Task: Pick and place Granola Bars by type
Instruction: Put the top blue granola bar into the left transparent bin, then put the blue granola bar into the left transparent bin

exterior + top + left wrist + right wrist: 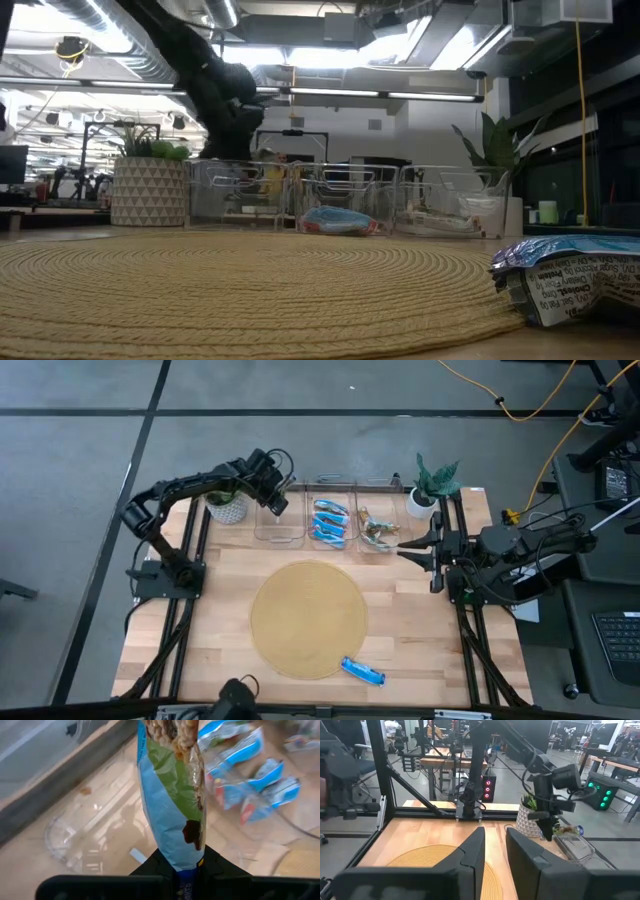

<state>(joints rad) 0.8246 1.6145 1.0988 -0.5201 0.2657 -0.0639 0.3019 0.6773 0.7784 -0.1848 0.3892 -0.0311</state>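
My left gripper hovers over the leftmost of three clear bins, shut on a granola bar in a blue-and-green wrapper. The middle bin holds several blue bars lying on its floor, also seen in the low view. The right bin holds green-brown bars. One blue bar lies at the near edge of the round woven mat, close to the low camera. My right gripper waits mostly closed beside the right bin, touching nothing. My left gripper pinches one end of the bar's wrapper between its two fingers, coming from above and pointing down. The bar is lifted clear and sticks out sideways from the fingers over the leftmost bin's floor.
Two potted plants stand at the far corners, one left of the bins, one right. The mat fills the middle of the wooden table. Black frame rails run along both sides.
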